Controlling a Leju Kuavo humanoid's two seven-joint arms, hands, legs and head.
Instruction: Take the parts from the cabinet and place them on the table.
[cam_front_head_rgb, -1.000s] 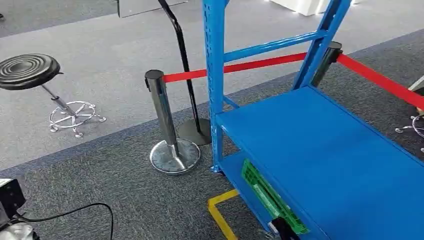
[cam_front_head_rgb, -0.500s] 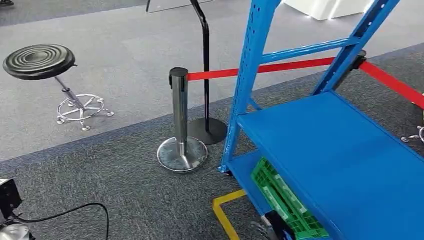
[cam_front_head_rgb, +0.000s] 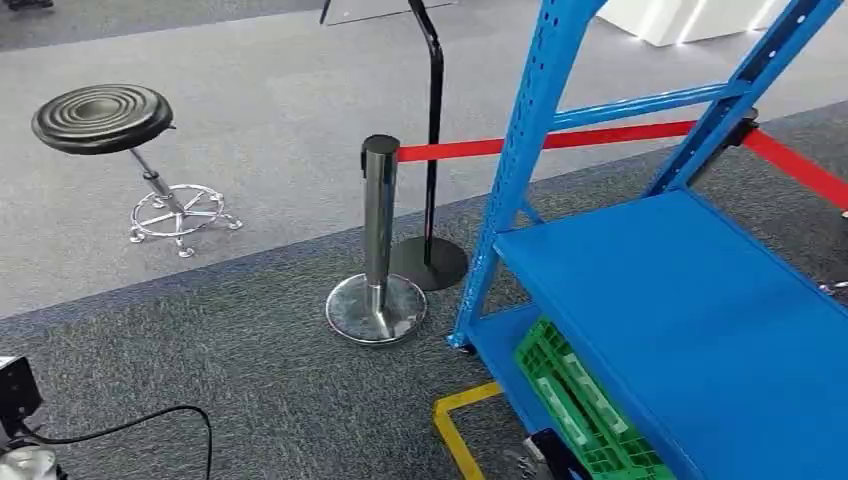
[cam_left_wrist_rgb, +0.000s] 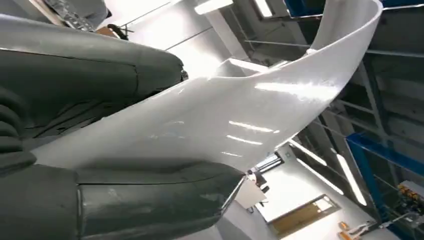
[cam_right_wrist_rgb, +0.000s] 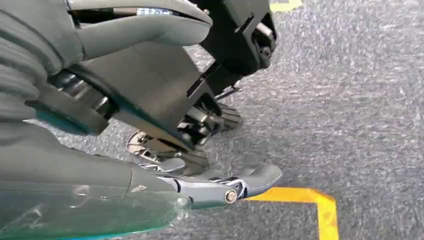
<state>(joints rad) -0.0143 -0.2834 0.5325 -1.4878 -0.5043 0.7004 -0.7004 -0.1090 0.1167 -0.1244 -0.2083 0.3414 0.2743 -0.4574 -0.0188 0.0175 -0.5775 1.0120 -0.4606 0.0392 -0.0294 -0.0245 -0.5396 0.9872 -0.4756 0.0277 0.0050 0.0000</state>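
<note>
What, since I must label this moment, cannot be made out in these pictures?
- Green crate, head view: the blue shelf above covers most of it, so its contents are hidden.
- White curved part, left wrist view: its far end is cut off by the picture's edge, and the left hand gripping it hides part of it.

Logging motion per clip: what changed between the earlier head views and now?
The whole picture slid rightward: the camera turned; nothing itself moved. The stool, barrier post, blue rack and green crate keep their places relative to each other.
</note>
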